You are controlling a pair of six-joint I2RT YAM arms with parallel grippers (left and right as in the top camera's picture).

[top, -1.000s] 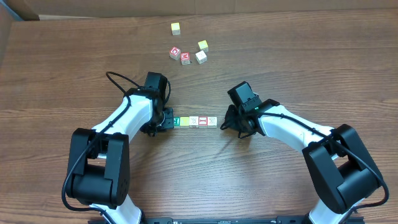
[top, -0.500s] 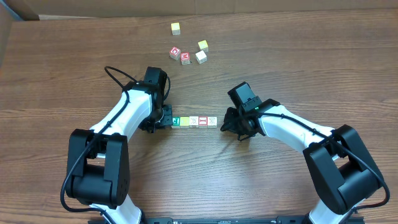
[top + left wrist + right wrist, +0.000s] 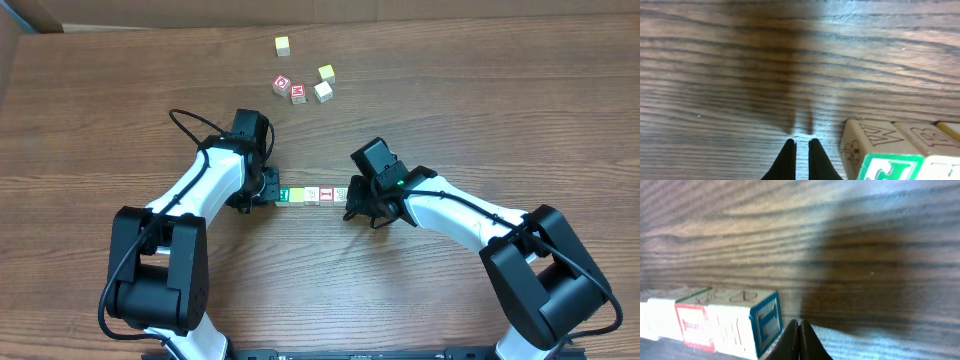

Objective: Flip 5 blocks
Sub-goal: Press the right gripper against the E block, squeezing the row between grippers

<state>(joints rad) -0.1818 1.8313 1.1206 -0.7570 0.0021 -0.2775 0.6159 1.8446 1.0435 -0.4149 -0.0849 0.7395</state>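
Blocks (image 3: pixel 312 194) sit in a tight row of five on the table (image 3: pixel 480 110) between your two arms, each touching the next. Your left gripper (image 3: pixel 270 191) is down at the green end of the row. Its fingers (image 3: pixel 788 157) are drawn together with only a sliver between them, pinching nothing, and the green block (image 3: pixel 887 167) lies just beside the tips. Your right gripper (image 3: pixel 349 208) is at the opposite end, fingers (image 3: pixel 791 339) pressed together and empty, right next to the blue-framed block (image 3: pixel 765 322). Five more cubes (image 3: pixel 298 93) lie scattered well apart from the row, toward the far edge.
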